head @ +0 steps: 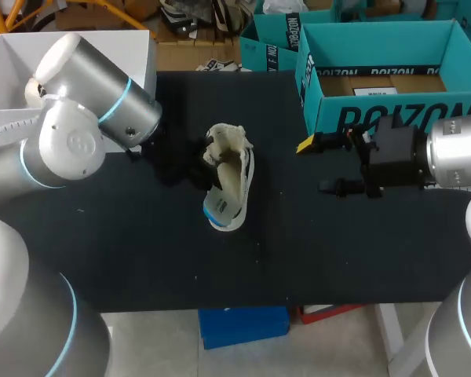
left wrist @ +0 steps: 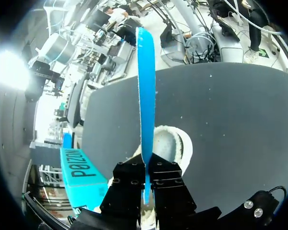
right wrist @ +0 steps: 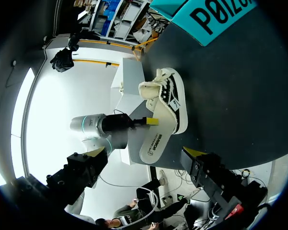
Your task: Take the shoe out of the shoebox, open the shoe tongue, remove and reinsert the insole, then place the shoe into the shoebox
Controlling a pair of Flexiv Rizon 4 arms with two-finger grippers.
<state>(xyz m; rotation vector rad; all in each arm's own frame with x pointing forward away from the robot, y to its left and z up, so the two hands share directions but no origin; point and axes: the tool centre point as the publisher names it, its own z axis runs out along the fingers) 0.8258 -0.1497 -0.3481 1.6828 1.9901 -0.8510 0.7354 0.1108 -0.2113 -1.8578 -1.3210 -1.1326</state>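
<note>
Two arms are reaching in over the black table, the left arm and the right arm, one from each side. A teal shoebox is sitting open at the table's far right corner. The shoe is lying near the middle of the table, well apart from the box, with its fleecy opening showing just ahead of the left gripper. That gripper's fingers are clamping the blue insole from both sides. The insole is standing edge-on ahead of them, close against the shoe; whether part of it is inside I cannot tell. The right gripper is hovering between shoe and box, its yellow-tipped fingers spread wide apart and clear of the shoe.
</note>
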